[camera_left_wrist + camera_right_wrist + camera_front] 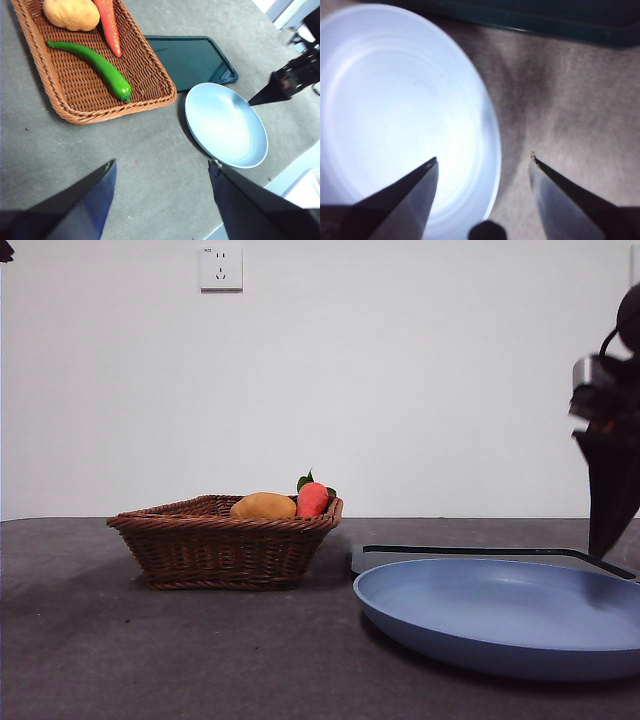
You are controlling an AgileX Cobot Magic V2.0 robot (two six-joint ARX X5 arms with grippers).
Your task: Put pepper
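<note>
In the front view the pepper (97, 66) is hidden behind the basket (215, 550) wall, and the plate (500, 615) and the right gripper (610, 480) are cut off by the right edge. In the left wrist view the basket's far end and the tops of the orange lump (71, 13) and red fruit (110, 25) run past the edge. The right wrist view crops the plate and shows only a blurred strip of the dark tray (555, 20).
</note>
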